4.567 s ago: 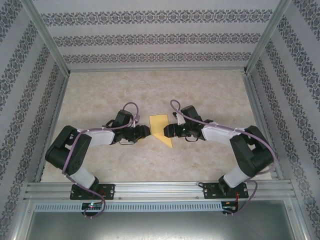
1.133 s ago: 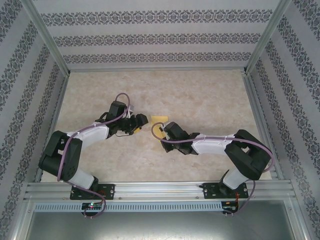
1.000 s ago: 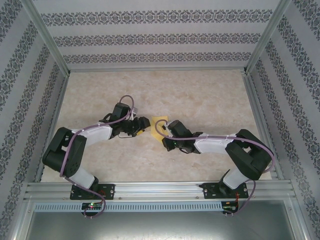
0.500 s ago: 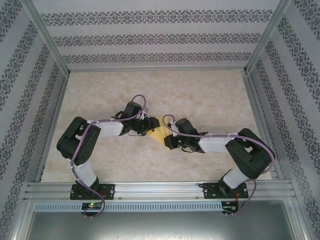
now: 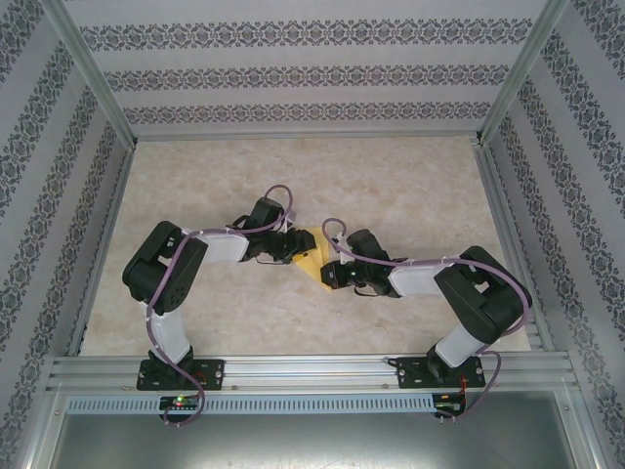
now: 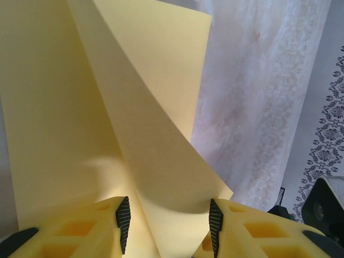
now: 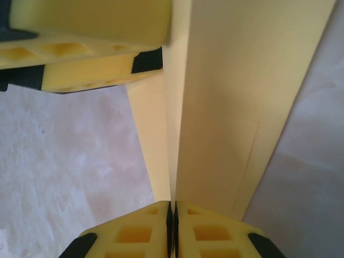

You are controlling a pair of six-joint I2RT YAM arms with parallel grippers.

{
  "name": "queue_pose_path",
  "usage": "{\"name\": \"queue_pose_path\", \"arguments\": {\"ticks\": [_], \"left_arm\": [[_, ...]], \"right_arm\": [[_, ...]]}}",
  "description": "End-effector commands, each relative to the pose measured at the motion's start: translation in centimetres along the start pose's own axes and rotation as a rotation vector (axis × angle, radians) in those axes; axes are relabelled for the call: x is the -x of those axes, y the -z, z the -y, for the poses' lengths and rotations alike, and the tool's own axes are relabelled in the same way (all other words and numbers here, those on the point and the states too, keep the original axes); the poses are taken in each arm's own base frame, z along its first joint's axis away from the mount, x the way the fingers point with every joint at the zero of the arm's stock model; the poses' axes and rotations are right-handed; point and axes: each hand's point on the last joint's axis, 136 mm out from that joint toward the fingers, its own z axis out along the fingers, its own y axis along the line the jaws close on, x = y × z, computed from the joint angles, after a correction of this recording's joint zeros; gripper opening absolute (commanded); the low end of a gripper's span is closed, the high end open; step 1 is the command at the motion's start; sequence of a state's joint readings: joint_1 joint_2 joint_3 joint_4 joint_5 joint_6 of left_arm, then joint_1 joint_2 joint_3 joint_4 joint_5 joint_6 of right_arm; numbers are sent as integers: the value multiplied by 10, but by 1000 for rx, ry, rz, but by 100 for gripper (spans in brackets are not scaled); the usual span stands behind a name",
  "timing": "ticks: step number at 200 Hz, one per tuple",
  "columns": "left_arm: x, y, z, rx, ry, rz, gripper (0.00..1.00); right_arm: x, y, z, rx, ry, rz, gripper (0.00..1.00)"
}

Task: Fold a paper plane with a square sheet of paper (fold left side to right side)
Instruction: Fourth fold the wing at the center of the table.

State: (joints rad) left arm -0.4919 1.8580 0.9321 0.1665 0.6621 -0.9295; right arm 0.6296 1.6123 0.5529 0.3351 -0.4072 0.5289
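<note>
The square sheet of paper (image 5: 311,256) is a yellow folded strip lying mid-table between both grippers. My right gripper (image 5: 328,276) is shut on its near end; in the right wrist view the right gripper (image 7: 172,220) pinches the paper (image 7: 226,107) along a raised crease, pads together. My left gripper (image 5: 293,246) reaches in from the left at the sheet's far end. In the left wrist view the left gripper (image 6: 169,226) stands open, with a lifted flap of paper (image 6: 107,107) between its pads and touching the right-hand one. The left fingers (image 7: 86,37) also appear in the right wrist view.
The beige marbled floor (image 5: 391,186) stretches around the paper. Aluminium frame rails (image 5: 303,371) run along the near edge, and patterned walls (image 5: 303,73) close in the back and sides. Both arms' elbows (image 5: 161,274) sit low on either side.
My left arm has swung right to the paper and its jaws have narrowed around a flap. The right gripper has closed on the paper, shifting slightly.
</note>
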Motion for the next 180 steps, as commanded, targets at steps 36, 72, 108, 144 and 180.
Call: {"name": "queue_pose_path", "arguments": {"ticks": [36,72,108,144,180], "left_arm": [[-2,-13,-4,20,9,-13,47],[-2,-17,-10,40,22,-16,47],[-4,-18,-18,65,33,-22,47],[-5,-19,-20,73,37,-23,47],[-5,-18,-21,74,35,-24,47]], "right_arm": [[-2,-3,4,21,-35,-5,14],[-1,-1,4,13,-26,-7,20],[3,3,1,12,-17,5,27],[10,12,-1,-3,-3,18,35],[24,28,-13,81,-14,42,45]]}}
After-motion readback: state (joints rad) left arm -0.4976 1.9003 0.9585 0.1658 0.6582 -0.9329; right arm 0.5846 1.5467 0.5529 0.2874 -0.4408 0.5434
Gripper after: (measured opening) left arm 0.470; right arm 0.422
